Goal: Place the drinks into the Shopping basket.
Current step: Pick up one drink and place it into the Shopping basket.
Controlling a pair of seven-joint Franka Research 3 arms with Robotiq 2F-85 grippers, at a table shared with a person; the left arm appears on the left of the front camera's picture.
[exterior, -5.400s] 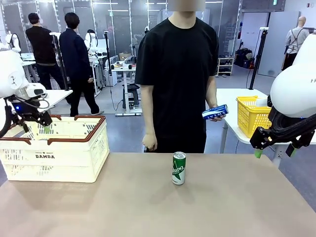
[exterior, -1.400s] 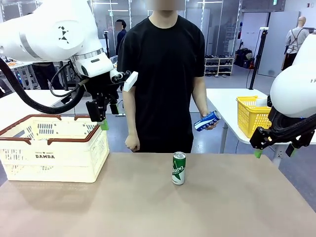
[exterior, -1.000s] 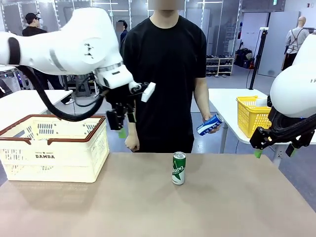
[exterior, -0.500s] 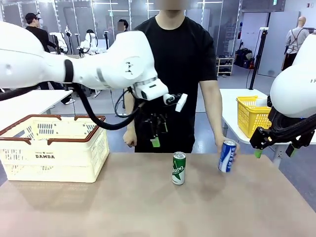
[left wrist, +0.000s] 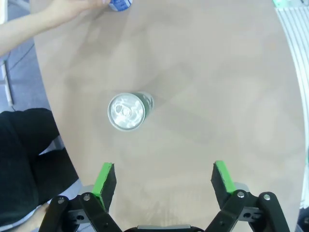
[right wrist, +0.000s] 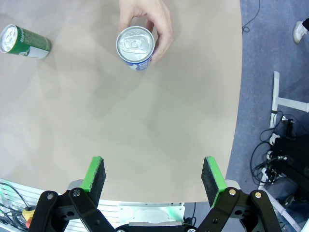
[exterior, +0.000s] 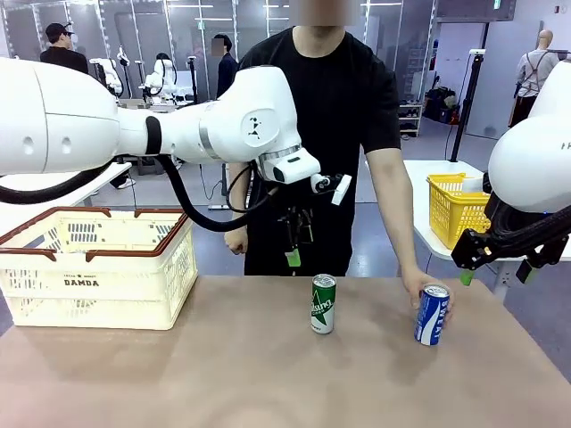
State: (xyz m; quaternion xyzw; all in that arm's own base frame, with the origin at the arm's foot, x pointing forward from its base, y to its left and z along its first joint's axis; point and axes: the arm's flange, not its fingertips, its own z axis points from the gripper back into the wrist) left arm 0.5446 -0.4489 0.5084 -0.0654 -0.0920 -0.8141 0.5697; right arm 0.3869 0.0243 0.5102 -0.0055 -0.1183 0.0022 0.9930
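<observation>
A green can (exterior: 323, 304) stands upright mid-table. My left gripper (exterior: 294, 253) hangs open just above and behind it; from the left wrist its silver top (left wrist: 126, 111) lies ahead of the open fingers (left wrist: 163, 173), a little to one side. A blue-and-white can (exterior: 432, 314) stands at the right, with the person's hand (exterior: 417, 283) still on it. My right gripper (exterior: 496, 275) is open above the table's right part; in its wrist view the blue can (right wrist: 135, 44) and green can (right wrist: 24, 42) lie far ahead of the gripper (right wrist: 154, 175). The Shopping basket (exterior: 98, 278) sits at the left.
The person in black stands at the far edge behind the cans. A yellow mesh basket (exterior: 457, 207) rests on a side table at the right. Bare tabletop lies between the Shopping basket and the green can and along the near edge.
My left arm has swung right from over the Shopping basket to over the green can. The person has lowered the blue can and stood it on the table at the right.
</observation>
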